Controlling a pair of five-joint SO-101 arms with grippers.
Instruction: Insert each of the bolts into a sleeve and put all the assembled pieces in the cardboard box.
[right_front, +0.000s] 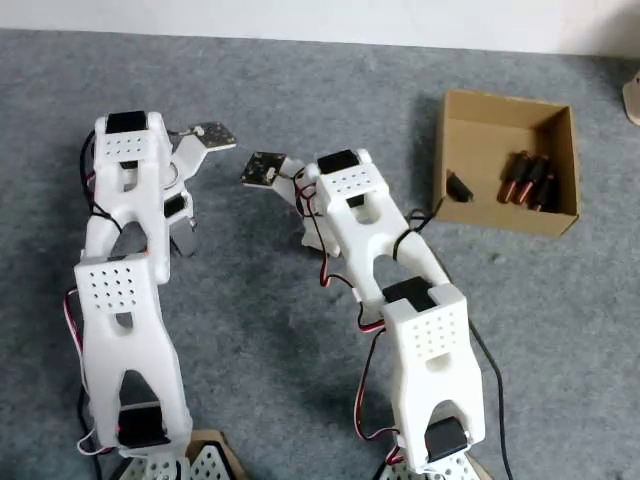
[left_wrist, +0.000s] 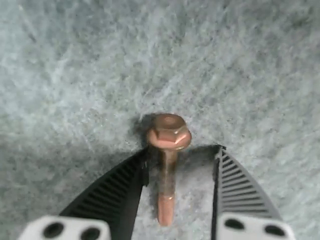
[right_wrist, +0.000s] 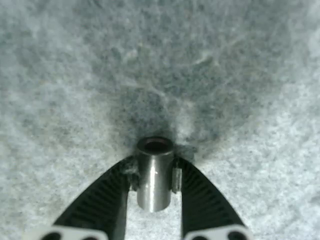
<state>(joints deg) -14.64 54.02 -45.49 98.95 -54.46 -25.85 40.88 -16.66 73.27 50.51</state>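
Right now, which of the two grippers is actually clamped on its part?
The right gripper: it is shut against both sides of the sleeve. The left gripper is open, with a gap showing beside the bolt.

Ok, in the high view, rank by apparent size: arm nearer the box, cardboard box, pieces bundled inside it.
1. Arm nearer the box: largest, partly from nearness to the camera.
2. Cardboard box.
3. Bundled pieces: smallest.

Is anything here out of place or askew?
Only slightly: the bolt sits off centre in the left gripper, nearer one finger, with a clear gap to the other. The sleeve sits straight in the right gripper.
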